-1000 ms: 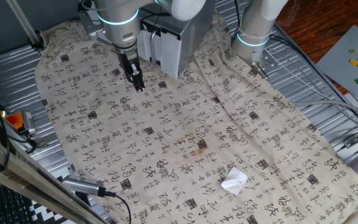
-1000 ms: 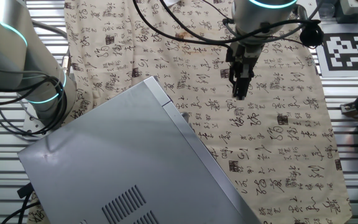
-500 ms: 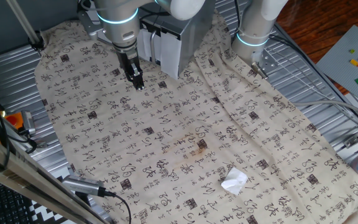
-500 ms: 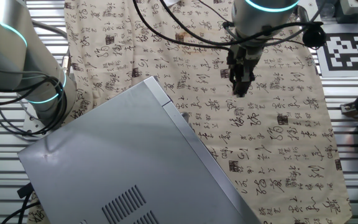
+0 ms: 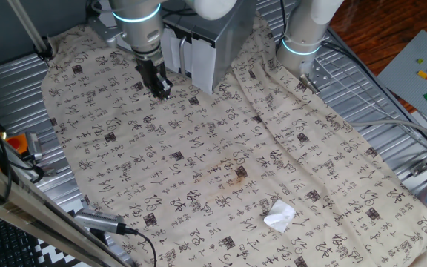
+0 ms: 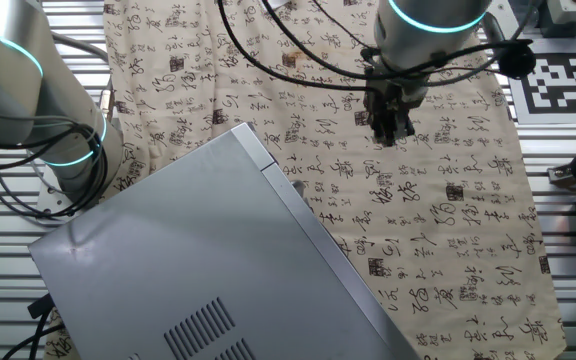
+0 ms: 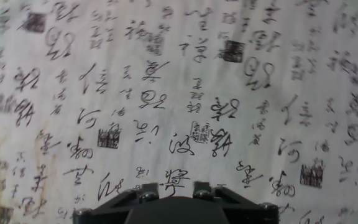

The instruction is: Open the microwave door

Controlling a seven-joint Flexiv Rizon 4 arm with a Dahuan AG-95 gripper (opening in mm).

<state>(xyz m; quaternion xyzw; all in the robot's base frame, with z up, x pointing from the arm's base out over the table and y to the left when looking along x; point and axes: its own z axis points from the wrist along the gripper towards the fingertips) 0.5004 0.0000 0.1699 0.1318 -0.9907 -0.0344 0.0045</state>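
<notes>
The microwave [image 5: 224, 33] stands at the back of the cloth, its white front [image 5: 196, 61] facing the front left. In the other fixed view its silver top [image 6: 208, 270] fills the lower left and the door is hidden there. The door looks closed against the box. My gripper [image 5: 162, 92] points down over the cloth, just left of the microwave's front, touching nothing. It also shows in the other fixed view [image 6: 392, 133], to the right of the microwave's front corner. The fingers are partly open and hold nothing. The hand view shows only printed cloth and the gripper body [image 7: 174, 208].
A second robot arm's base [image 5: 302, 44] stands right of the microwave. A crumpled white paper [image 5: 279, 215] lies on the cloth near the front. A cable and probe [image 5: 102, 221] lie at the front left edge. Metal table slats surround the cloth.
The gripper has turned a little but hardly moved from its place. The microwave has not moved.
</notes>
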